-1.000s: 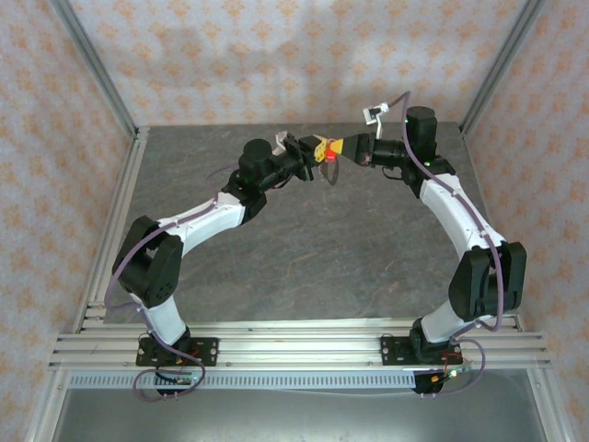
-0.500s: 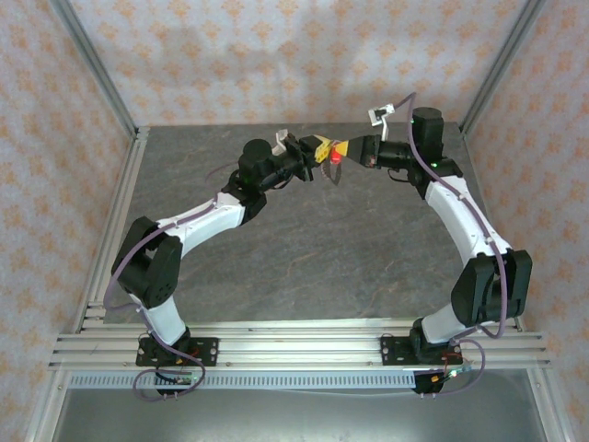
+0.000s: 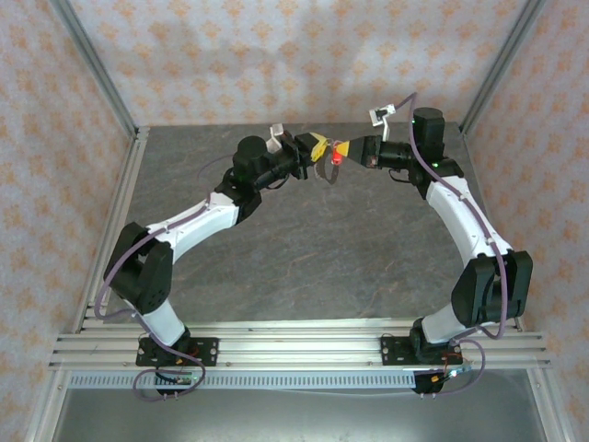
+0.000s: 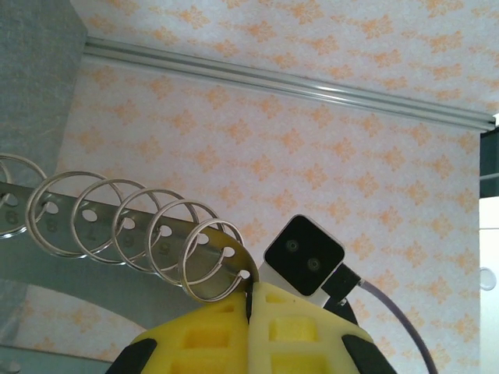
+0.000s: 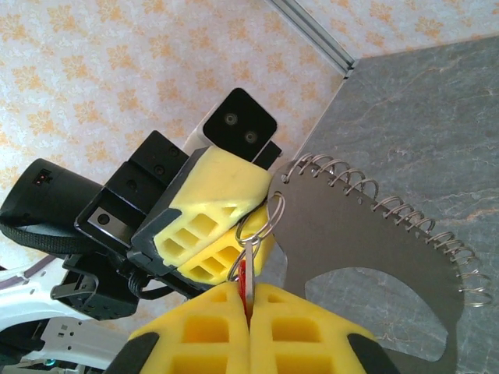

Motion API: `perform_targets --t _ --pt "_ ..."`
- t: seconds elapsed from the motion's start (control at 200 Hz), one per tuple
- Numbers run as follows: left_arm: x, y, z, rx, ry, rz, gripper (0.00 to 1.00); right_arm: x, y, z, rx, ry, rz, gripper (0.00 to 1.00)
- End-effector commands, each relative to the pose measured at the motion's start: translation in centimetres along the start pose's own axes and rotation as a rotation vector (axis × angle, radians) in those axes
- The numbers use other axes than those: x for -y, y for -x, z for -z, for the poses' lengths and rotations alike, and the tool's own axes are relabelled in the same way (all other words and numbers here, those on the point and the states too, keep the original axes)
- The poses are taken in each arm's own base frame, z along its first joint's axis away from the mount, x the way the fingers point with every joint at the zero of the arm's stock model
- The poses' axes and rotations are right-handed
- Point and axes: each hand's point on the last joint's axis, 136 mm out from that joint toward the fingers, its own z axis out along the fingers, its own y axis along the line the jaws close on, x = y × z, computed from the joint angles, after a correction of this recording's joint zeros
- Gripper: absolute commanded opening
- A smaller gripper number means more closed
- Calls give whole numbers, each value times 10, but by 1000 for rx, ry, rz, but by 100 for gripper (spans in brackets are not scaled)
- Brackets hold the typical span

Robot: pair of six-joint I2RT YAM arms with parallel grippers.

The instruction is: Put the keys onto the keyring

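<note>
Overhead, key [image 3: 338,157] above grey marbled table [image 3: 304,258]; walls [image 3: 276,55] prob. wallpapered.

We can read no word, brand or number anywhere. In the left wrist view, faint stamped marks sit beside the holes of the metal plate [image 4: 70,261] (too blurred to tell digits from letters).
</note>
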Motion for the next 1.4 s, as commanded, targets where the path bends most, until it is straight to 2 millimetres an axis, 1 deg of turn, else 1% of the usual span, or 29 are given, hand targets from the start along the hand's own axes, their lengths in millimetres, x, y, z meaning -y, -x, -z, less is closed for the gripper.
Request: perform_targets --t 0.0,0.2,0.45,0.606,0.756,0.956,1.056,1.146,1.251,1.356,1.396 --pt "45 -1 14 36 -79 -132 0 -11 6 11 29 -1 49 0" --pt "68 -6 22 58 -90 -339 0 -9 8 11 66 -4 28 0" --pt "104 -21 31 41 -136 -636 0 2 12 11 164 -8 -34 0" --pt "115 -29 35 36 -157 -799 0 8 12 9 216 -17 -61 0" --pt "114 -31 33 22 -153 -864 0 5 12 6 242 -21 -58 0" --pt "100 -23 30 35 -104 -834 0 0 13 9 248 -25 -44 0" --pt "92 -18 30 45 -61 -807 0 -4 18 11 261 -32 -40 0" --pt "86 -17 32 45 -26 -799 0 -7 27 12 286 -29 -62 0" --pt "78 -16 37 49 5 -818 13 -12 40 12 315 -7 -107 0" --pt "69 -15 41 42 50 -841 29 -19 48 12 329 22 -125 0" --pt "68 -15 42 37 54 -837 36 -20 50 12 334 24 -125 0"
